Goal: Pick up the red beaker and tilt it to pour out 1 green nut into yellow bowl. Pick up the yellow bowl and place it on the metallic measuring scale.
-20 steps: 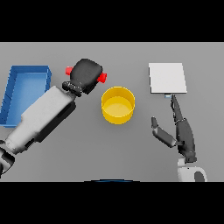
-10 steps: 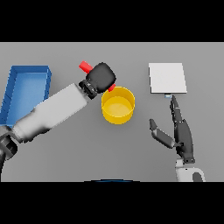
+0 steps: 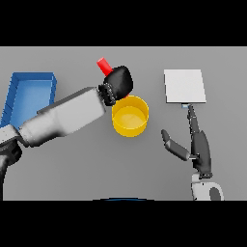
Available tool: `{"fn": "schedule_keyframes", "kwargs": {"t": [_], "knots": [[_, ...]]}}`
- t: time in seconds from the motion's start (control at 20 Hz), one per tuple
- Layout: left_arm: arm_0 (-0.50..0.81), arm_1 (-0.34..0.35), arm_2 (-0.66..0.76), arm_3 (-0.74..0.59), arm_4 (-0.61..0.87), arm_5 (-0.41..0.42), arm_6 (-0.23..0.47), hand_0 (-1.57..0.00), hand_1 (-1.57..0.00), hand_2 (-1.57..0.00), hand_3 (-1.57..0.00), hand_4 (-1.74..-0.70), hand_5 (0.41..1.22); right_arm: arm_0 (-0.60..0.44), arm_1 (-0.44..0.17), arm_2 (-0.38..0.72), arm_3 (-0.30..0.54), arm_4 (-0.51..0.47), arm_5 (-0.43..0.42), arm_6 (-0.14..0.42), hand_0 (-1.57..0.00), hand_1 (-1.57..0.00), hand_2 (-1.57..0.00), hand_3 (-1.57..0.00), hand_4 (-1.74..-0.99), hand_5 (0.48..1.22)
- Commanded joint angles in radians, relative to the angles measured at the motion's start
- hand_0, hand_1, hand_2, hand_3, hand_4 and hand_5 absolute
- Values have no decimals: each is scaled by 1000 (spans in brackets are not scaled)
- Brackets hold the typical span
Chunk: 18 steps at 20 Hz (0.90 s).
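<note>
Beaker [image 3: 103, 64] in red, seen just above centre of the frame, is gripped by the left hand [image 3: 117, 82], whose dark fingers are curled around it so that only one end juts out toward the upper left and a sliver of red shows at the hand's lower right edge. The beaker lies tilted. The hand sits at the bowl's [image 3: 130, 116] upper left rim, overlapping it in this view. The left arm reaches in from the lower left, crossing the grey table [image 3: 87, 169] on a diagonal. The yellow bowl stands upright at the middle of the frame; nothing lies inside it. At upper right, the pale square scale [image 3: 185, 86] lies flat, apart from the bowl. Below the scale, at lower right, the right hand [image 3: 198, 147] is held with fingers straight, pointing up toward the scale's near edge, thumb spread out to the left, holding nothing. A blue tray [image 3: 19, 91] sits at the far left edge.
</note>
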Motion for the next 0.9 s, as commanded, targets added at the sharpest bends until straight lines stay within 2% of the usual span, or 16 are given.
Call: {"fn": "schedule_keyframes", "kwargs": {"t": [0.0, 0.2, 0.25, 0.35, 0.45, 0.55, 0.65, 0.7, 0.75, 0.85], "knots": [[-7, -5, -22, 7, -15, -12, 10, -1571, -1571, -1571, -1566, -1737, 1221, 8, -3, 6, 0, 16, -6, -6, 1, 1, 1, 1, -1250, 583], [-59, -22, -99, 45, -50, -21, -26, -1571, -1571, -1571, -1569, -1734, 1221, 29, -2, 9, -19, 14, -4, -22, 1, 1, 1, 1, -1214, 589], [-81, -19, -115, 55, -58, -8, -49, -1571, -1571, -1571, -1569, -1734, 1221, 15, -8, 3, -21, 13, -3, -9, 1, 1, 1, 1, -1204, 591], [-99, -17, -148, 63, -69, 13, -78, -1571, -1571, -1571, -1570, -1735, 1221, -1, -2, 6, -3, 17, -7, -9, 1, 1, 1, 1, -1210, 592], [-117, -8, -171, 45, -77, 6, -80, -1571, -1571, -1571, -1570, -1734, 1221, -3, -5, 9, -6, 33, -14, -5, 1, 1, 1, 1, -1210, 594], [-152, -5, -169, 57, -64, -5, -93, -1571, -1571, -1571, -1571, -1731, 1221, 27, -8, 14, -14, 39, -14, -26, 1, 1, 1, 1, -1206, 592], [-203, 16, -141, 78, -39, 21, -112, -1571, -1571, -1571, -1571, -1729, 1221, 21, -5, 12, -11, 34, -15, -30, 1, 1, 1, 1, -1209, 592], [-234, 35, -123, 85, -28, 34, -116, -1571, -1571, -1571, -1494, -1727, 1221, 5, -8, 10, -1, 39, -17, -20, 1, 1, 1, 1, -1203, 592], [-271, 50, -100, 105, -15, 43, -109, -1571, -1571, -1399, -1509, -1676, 1221, -4, -9, 9, -6, 37, -17, -20, 1, 1, 1, 1, -1201, 592], [-324, 71, -56, 145, 25, 58, -118, -1571, -1571, -1461, -1041, -1699, 1221, 0, -11, 2, -11, 21, -12, -29, 1, 1, 1, 1, -1186, 596]]}}
